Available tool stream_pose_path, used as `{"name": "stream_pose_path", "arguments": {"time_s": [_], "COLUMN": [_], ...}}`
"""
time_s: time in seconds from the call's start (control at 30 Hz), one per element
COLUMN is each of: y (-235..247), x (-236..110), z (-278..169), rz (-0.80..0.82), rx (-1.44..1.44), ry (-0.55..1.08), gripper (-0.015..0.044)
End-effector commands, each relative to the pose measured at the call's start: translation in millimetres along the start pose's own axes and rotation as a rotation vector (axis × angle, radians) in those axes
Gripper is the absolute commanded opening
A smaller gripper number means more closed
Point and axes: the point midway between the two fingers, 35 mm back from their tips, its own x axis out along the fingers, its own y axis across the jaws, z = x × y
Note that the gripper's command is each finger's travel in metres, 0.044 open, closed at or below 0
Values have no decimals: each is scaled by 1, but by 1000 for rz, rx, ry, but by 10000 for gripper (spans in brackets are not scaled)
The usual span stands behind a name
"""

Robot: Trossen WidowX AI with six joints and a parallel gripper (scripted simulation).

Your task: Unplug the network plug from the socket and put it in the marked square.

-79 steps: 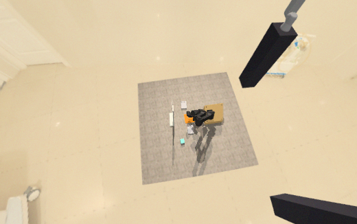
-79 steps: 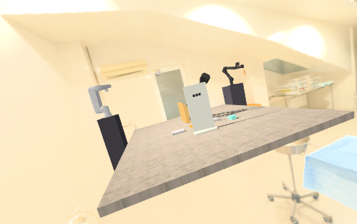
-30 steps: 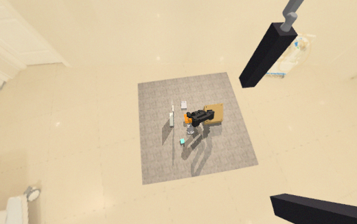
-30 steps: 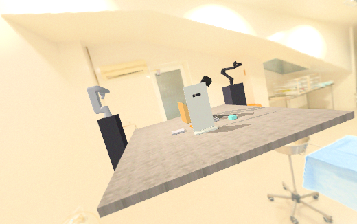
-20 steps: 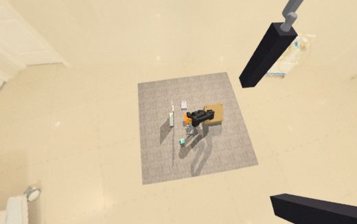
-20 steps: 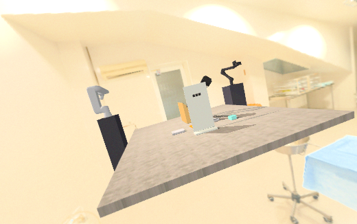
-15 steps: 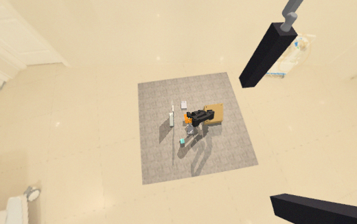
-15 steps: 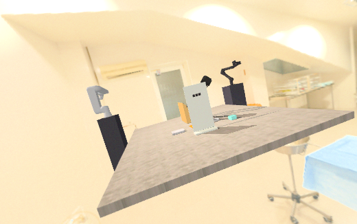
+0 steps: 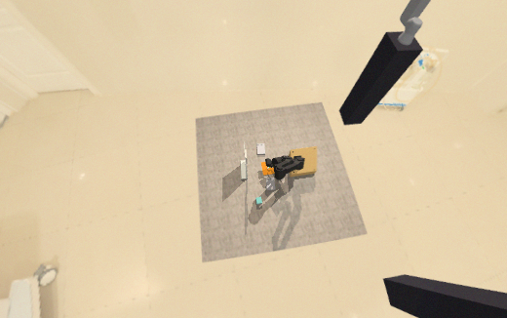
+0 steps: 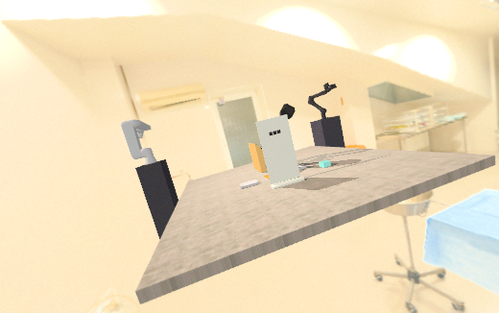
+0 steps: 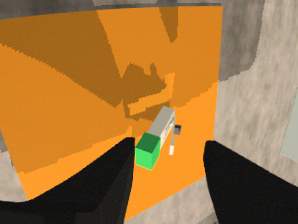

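The plug (image 11: 162, 122), grey with a green end, shows in the wrist view over the orange marked square (image 11: 197, 162) (image 9: 264, 172). It lies tilted, with its green end beside the left finger and its thin tab on the right side. My gripper (image 11: 169, 148) is open, with a wide gap between the right finger and the plug. Whether the plug rests flat on the square or touches the left finger, I cannot tell. The upright panel (image 9: 243, 170) (image 10: 280, 156) stands beside the square; the plug is away from it. In the top and exterior views the fingers are too small to make out.
My black arm (image 9: 289, 166) reaches over the square from beside a tan board (image 9: 310, 158) (image 10: 257, 157). A white box (image 9: 260, 148) (image 10: 249, 183), a grey item (image 9: 270, 184) and a teal block (image 9: 258, 200) (image 10: 324, 164) are around the square.
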Motion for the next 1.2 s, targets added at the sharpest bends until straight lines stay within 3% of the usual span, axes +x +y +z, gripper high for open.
{"name": "stream_pose_path", "arguments": {"time_s": [0.0,1.17], "y": [-2,-1], "x": [-3,-19], "z": [1,-1], "rz": [-5,7], "rx": [-6,11], "ry": [-4,1], "gripper": [156,156]}}
